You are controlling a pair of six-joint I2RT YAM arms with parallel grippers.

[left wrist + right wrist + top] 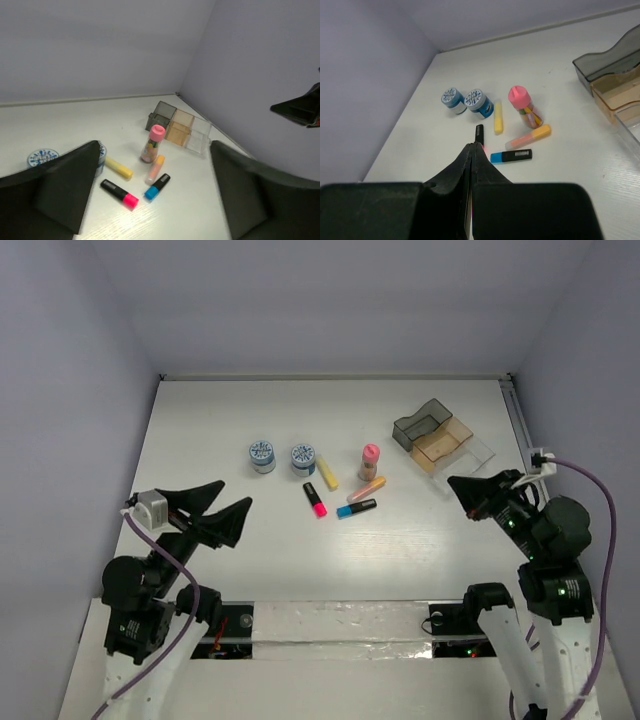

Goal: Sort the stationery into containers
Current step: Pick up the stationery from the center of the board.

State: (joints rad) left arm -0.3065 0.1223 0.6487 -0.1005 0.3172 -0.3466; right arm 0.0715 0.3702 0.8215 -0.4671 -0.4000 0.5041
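Top view. My left claw [236, 493] is over the near left of the surface [250, 560], jaws spread wide, gripping nothing. All the stationery is ahead and to its right, well apart from it. Left roll [262, 455] is closest, then right roll [302, 459], with the yellow highlighter [327, 472] just beside that. The pink-black highlighter [315, 499] lies nearer me. Further right the glue stick [369, 461] stands upright. The orange highlighter [366, 489] and blue-black highlighter [357, 507] lie on its near side.

My right claw [452, 482] is over on the right, jaws pressed shut, gripping nothing. The joined row of trays is just beyond its tip: clear tray [470, 455] nearest, amber tray [443, 445] in the middle, grey tray [423, 425] farthest. The stationery is off to its left.

Left wrist view. The left claw's fingers [65, 185] frame the shot, wide apart. Between them, close ahead, are the pink-black and blue-black highlighters. The orange one and the upright glue stick are behind those, the trays beyond. The yellow one is just beside the left finger, which half hides one roll.

Right wrist view. The right claw's fingers [485, 185] are closed flat into one wedge. The pink-black highlighter is right past the tip, its pink end partly covered; contact, cannot tell. Blue-black is just right of the tip. The rolls, yellow, glue stick and orange are farther ahead. The trays are cut off at the right edge.
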